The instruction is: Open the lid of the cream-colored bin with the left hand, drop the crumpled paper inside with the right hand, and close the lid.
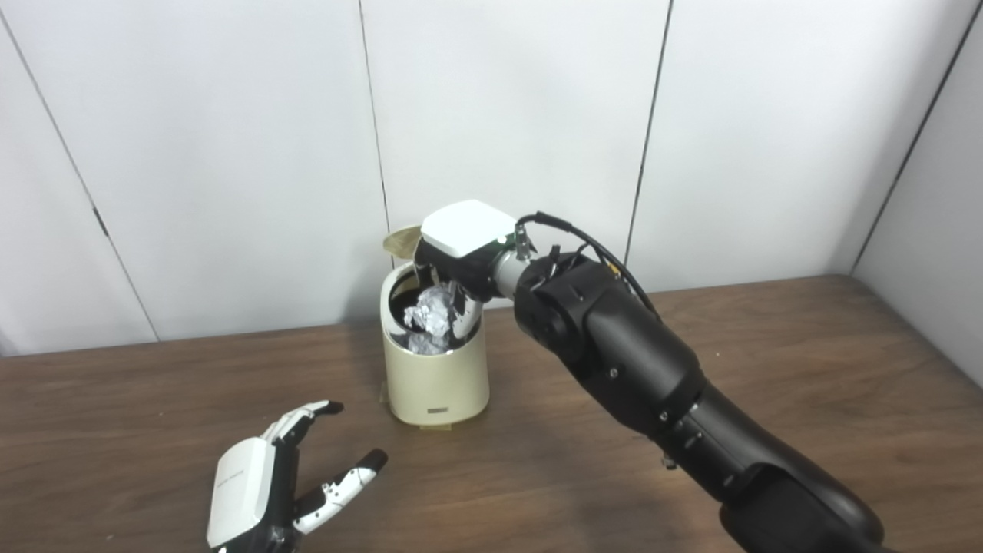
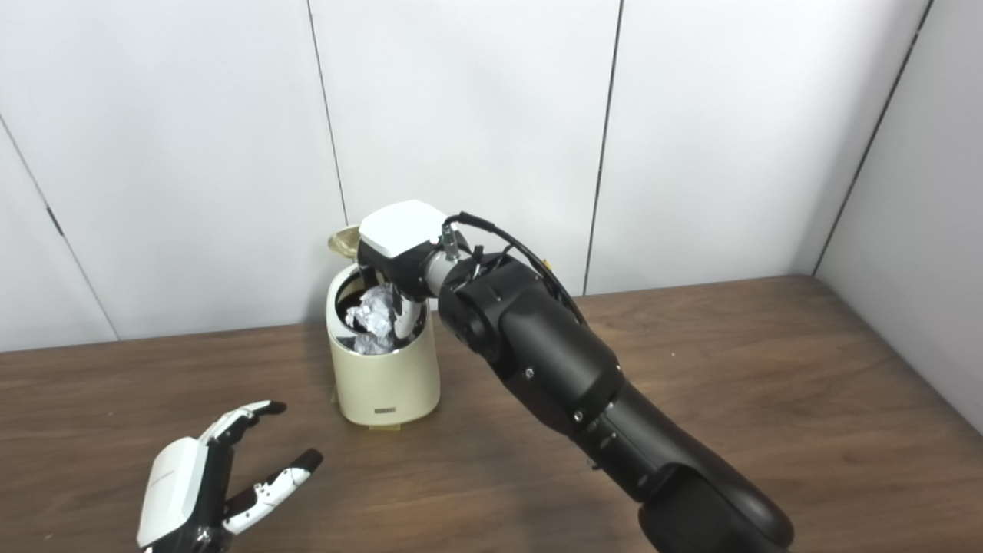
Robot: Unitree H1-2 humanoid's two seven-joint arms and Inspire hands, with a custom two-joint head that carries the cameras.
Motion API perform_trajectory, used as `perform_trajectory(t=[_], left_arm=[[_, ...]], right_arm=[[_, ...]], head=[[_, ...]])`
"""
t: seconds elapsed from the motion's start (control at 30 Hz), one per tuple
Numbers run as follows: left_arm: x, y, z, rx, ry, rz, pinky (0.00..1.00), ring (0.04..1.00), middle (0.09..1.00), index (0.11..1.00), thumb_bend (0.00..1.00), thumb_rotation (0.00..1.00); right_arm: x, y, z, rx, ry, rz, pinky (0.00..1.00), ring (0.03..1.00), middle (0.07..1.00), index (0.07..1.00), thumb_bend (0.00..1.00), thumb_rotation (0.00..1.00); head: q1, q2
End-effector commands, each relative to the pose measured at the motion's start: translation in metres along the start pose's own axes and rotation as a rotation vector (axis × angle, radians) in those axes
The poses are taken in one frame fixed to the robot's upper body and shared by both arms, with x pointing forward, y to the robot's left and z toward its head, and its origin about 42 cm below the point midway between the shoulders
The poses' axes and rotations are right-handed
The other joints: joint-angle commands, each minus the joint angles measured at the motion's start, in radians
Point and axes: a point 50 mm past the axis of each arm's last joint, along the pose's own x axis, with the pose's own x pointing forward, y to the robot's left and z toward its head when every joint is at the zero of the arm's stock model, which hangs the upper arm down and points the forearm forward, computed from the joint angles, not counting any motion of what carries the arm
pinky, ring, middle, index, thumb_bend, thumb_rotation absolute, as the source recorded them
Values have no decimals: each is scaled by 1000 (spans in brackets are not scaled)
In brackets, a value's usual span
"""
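Note:
The cream-colored bin [image 1: 435,380] stands on the wooden table near the back wall. Its lid [image 1: 401,243] is tilted up at the back, and the mouth is open. My right hand [image 1: 461,250] hangs over the mouth with its fingers pointing down into it. The crumpled paper [image 1: 430,311] sits between those fingers at rim height, inside the opening. My left hand [image 1: 265,480] is open and empty, low over the table in front and to the left of the bin, not touching it or the lid.
The wooden table [image 1: 768,361] spreads to both sides of the bin. A white panelled wall stands close behind the bin. My right forearm [image 1: 637,376] crosses the table's right middle, from the bottom edge up to the bin.

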Motion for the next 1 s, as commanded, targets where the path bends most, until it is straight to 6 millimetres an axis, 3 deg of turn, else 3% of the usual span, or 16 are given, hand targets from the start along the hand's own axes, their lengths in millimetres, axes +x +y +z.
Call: perform_trajectory(t=[0.0, 0.27, 0.37, 0.47, 0.67, 0.77, 0.97], left_arm=[[9, 9, 12, 1, -50, 57, 736, 780, 798, 779, 772, 764], [8, 9, 13, -1, -50, 56, 734, 781, 799, 780, 780, 769], [8, 9, 12, -1, -46, 53, 736, 782, 801, 784, 780, 770], [9, 8, 12, -2, -47, 53, 731, 781, 801, 785, 779, 764], [10, 7, 11, 5, -47, 51, 730, 780, 800, 785, 776, 771], [10, 7, 11, 4, -47, 51, 726, 779, 799, 784, 774, 772], [9, 6, 11, 4, -49, 50, 728, 780, 800, 789, 775, 775]], right_arm=[[0, -21, -3, -17, -10, -103, 228, 369, 458, 513, 515, 0], [-2, -11, -6, 69, -2, -156, 276, 390, 475, 486, 520, 0], [-4, -10, -7, 80, -26, -175, 330, 444, 537, 466, 516, 0], [-6, -8, -7, 89, -54, -198, 381, 497, 503, 472, 528, 0], [-7, -8, -6, 93, -67, -199, 375, 478, 558, 452, 519, 0], [-7, -9, -6, 82, -64, -187, 394, 498, 612, 475, 525, 116], [-8, -10, -6, 69, -64, -160, 430, 551, 660, 486, 524, 134]], head=[[0, 3], [-1, 7], [-2, 6], [-2, 6], [-3, 4], [-4, 3], [-5, 4]])
